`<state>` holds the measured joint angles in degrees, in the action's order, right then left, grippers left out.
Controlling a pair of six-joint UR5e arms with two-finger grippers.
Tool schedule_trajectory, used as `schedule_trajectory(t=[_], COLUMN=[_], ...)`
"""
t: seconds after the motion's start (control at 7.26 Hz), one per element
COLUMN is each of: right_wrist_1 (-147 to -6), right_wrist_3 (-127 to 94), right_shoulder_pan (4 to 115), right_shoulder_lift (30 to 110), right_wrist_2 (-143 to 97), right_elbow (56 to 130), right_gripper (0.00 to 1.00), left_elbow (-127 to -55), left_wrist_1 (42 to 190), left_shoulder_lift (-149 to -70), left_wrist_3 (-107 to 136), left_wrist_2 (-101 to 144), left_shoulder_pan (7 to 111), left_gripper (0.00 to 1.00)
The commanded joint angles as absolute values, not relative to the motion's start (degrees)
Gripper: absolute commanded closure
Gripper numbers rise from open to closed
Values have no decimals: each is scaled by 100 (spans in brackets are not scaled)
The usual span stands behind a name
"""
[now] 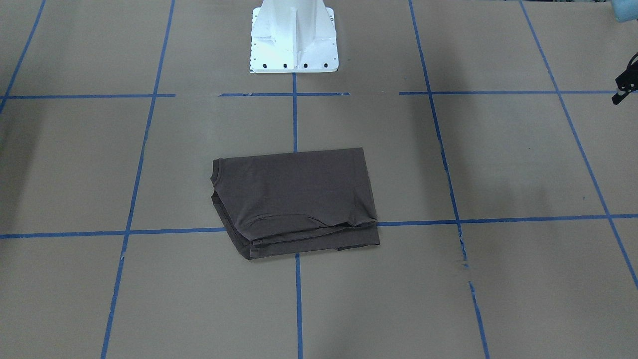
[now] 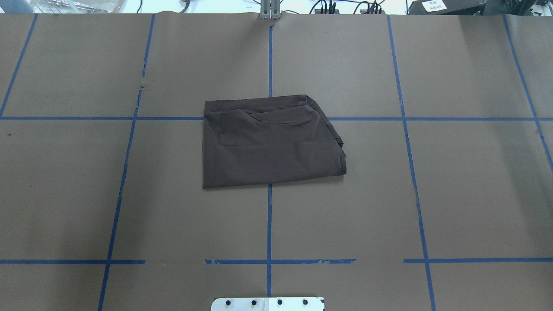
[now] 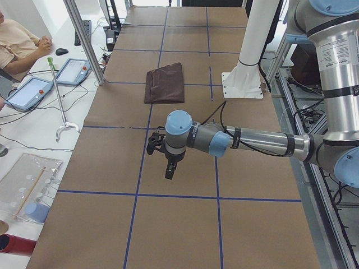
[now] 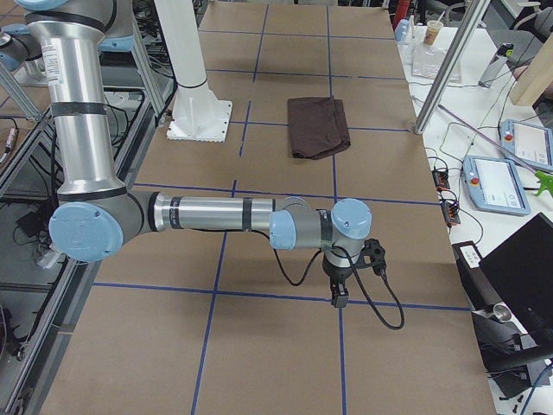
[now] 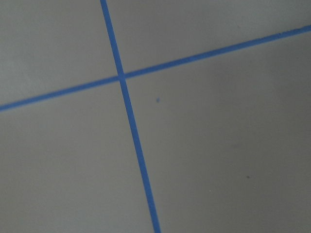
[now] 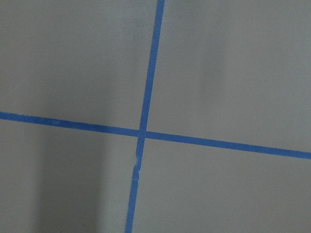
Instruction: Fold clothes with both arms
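Observation:
The dark brown-grey T-shirt (image 1: 294, 199) lies folded into a compact rectangle at the middle of the brown paper-covered table; it also shows in the overhead view (image 2: 268, 142) and both side views (image 3: 165, 83) (image 4: 318, 126). No gripper touches it. My left gripper (image 3: 169, 175) hangs over bare table far to my left, fingers pointing down; only a black edge of it (image 1: 620, 92) shows in the front view, and I cannot tell its state. My right gripper (image 4: 338, 301) hangs over bare table far to my right; I cannot tell its state. Both wrist views show only paper and blue tape lines.
The white pedestal base (image 1: 294, 35) stands at the table's robot side. Blue tape lines (image 2: 269, 224) grid the paper. Teach pendants (image 3: 28, 92) (image 4: 497, 181), a metal post (image 3: 84, 42) and a seated person (image 3: 17, 39) are beyond the operators' edge.

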<state>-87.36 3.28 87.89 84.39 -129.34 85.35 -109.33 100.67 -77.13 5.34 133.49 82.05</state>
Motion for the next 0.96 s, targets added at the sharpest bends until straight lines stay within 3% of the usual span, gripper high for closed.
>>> schedule_trajectory(t=[0.0, 0.55, 0.83], right_wrist_1=[-8745, -8719, -9182], right_wrist_3=[377, 396, 387], right_shoulder_pan=[8789, 8911, 8930], right_shoulder_lift=[8446, 8770, 8982], right_wrist_2=[-12999, -13263, -13210], right_elbow=[8543, 8761, 9412], right_gripper=[0, 0, 0], left_elbow=[-10785, -9365, -9255], left_wrist_1=[9984, 9731, 9528], left_shoulder_lift=[-8084, -9286, -9466], left_wrist_3=[484, 483, 483], left_wrist_2=[13395, 13386, 13395], left_shoulder_pan=[8279, 8279, 8366], left_gripper=[0, 0, 0])
